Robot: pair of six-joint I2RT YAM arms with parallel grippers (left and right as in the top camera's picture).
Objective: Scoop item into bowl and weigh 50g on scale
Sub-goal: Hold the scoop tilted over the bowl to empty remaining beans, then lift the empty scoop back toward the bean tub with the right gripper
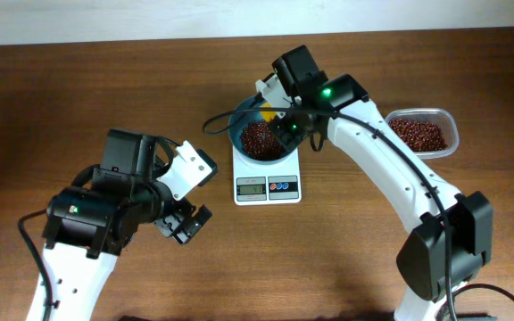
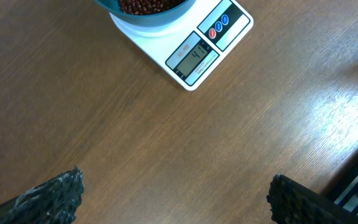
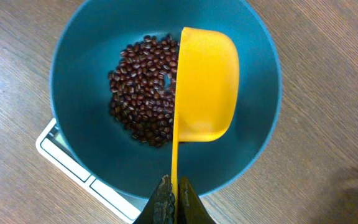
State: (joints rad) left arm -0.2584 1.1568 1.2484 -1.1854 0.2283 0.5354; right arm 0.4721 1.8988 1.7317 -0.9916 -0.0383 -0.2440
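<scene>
Right pincer (image 3: 173, 198) pinches yellow scoop (image 3: 207, 81), clearest in wrist view.

Brown wooden worktop (image 1: 105, 80): visible grain, satin finish, glare patch toward 3 o'clock in the left wrist view.
Round teal-blue bowl (image 3: 86, 56): smooth, matt, plastic-looking.
Yellow round scoop (image 3: 207, 81): smooth plastic, faint sheen.
Small dark red-brown beans (image 3: 138, 93): glossy skins.
White square scale (image 2: 194, 56): smooth plastic shell.
Clear tub (image 1: 453, 134), 2 o'clock overhead: transparent plastic.
Left claw (image 2: 176, 193) pads (image 2: 51, 196): dark, rough-textured.
</scene>
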